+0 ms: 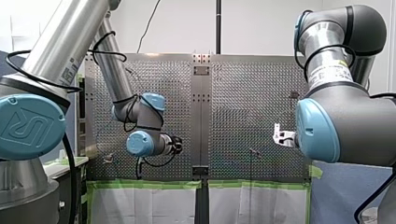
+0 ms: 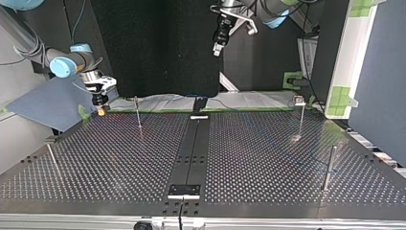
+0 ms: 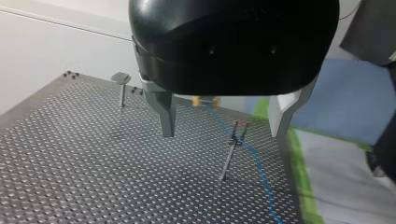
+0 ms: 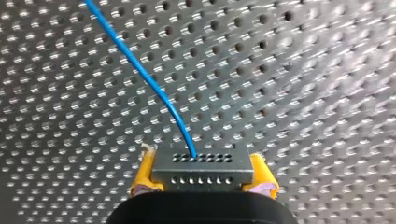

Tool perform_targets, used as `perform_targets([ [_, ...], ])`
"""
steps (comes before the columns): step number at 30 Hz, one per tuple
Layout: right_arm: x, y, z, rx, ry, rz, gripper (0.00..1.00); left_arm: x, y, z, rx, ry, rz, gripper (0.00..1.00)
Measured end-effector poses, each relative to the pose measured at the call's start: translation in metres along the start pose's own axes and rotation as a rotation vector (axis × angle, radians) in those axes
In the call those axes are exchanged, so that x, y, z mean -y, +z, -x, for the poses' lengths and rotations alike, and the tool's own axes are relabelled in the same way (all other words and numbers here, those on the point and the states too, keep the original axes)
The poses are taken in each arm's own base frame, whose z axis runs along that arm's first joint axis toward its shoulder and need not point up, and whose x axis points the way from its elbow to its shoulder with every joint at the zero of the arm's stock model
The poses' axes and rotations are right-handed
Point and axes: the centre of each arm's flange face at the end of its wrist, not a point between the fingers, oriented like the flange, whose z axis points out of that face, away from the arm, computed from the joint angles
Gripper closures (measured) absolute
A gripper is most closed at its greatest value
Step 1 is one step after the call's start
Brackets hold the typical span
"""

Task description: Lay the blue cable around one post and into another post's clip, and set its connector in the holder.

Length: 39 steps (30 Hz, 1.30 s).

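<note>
In the right wrist view my right gripper is shut on a grey connector, gripped between yellow pads. The blue cable rises from the connector over the perforated plate. In the top view my right gripper hangs at the far left edge of the table. My left gripper is open and empty, high above the table. Ahead of it the blue cable runs from the yellow pads past a thin post with a clip.
Thin posts stand on the plate. A black holder sits at the far middle and a second block at the near middle. A flat-topped post stands beyond my left fingers.
</note>
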Motion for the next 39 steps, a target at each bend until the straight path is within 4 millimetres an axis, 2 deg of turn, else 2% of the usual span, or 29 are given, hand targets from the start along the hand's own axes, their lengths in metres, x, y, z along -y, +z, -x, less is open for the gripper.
perform_targets([
  [15, 0.043, -0.004, -0.075, -0.028, -0.034, 0.033, 1.00, -0.023, -0.049, -0.028, -0.108, 0.038, 0.021, 0.02],
  [27, 0.063, -0.019, -0.129, -0.049, -0.063, 0.067, 1.00, -0.024, -0.052, -0.030, -0.116, 0.042, 0.022, 0.02],
  [32, 0.066, -0.030, -0.141, -0.054, -0.062, 0.088, 1.00, -0.025, -0.053, -0.030, -0.121, 0.043, 0.023, 0.02],
  [39, 0.069, -0.048, -0.168, -0.074, -0.070, 0.104, 1.00, -0.025, -0.053, -0.030, -0.122, 0.044, 0.023, 0.02],
])
